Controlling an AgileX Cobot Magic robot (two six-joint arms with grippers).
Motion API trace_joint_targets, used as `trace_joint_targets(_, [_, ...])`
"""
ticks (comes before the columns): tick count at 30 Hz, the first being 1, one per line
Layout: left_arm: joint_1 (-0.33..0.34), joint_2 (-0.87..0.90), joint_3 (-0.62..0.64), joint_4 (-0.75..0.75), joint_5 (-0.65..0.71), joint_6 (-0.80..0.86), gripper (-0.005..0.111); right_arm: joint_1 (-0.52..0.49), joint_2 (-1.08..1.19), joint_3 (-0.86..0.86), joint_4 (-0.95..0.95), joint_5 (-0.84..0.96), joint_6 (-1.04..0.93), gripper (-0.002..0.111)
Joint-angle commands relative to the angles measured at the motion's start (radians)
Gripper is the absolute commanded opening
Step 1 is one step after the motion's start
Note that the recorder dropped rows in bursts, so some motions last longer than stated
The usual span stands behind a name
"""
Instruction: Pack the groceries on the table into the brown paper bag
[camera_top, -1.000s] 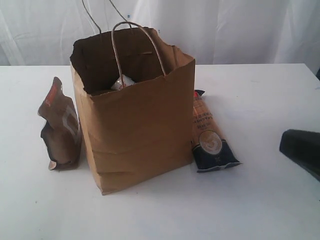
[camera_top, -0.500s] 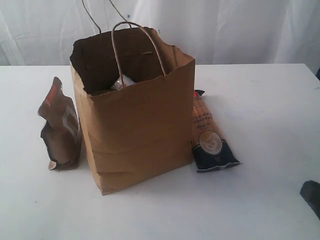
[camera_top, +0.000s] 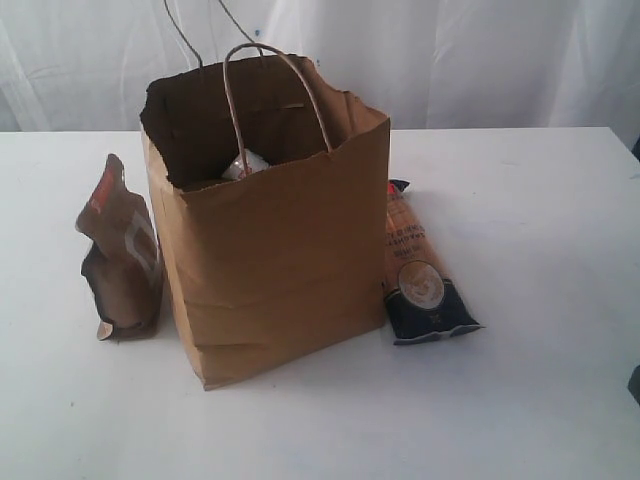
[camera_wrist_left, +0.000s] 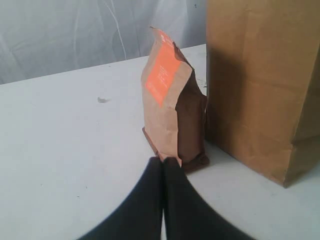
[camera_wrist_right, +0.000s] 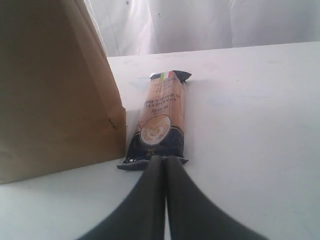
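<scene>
White table (camera_top: 540, 210), bag (camera_top: 280, 260) upright with pouch (camera_wrist_left: 172, 120) and packet (camera_wrist_right: 159, 120) just beside it, my left gripper (camera_wrist_left: 163, 161) and right gripper (camera_wrist_right: 164, 159) both pinched closed and empty, so I should open wide and grab the packet mid-length.

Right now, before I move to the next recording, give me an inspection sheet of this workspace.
Surface: white table, plain.
Job's things: brown paper bag upright, open, something pale inside, not identifiable; dark-brown pouch standing at its left in the exterior view; long orange-navy packet lying flat at its right; neither packed yet.
Clutter: small mark on the table, nature unclear.
Grippers: left gripper shut, empty, facing the pouch; right gripper shut, empty, facing the packet.
Cables: nothing seen.
Surroundings: white curtain behind the table.
</scene>
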Motion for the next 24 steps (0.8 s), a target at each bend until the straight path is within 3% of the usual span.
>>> trace_joint_targets(1, [0.001,-0.005,0.003,-0.012,-0.005,0.000,0.000,-0.010,-0.005,0.006,-0.013,-0.002,-0.081,0.000])
trace_joint_targets(24, [0.001,-0.005,0.003,-0.012,-0.005,0.000,0.000,-0.010,-0.005,0.006,-0.005,0.011,-0.084,0.000])
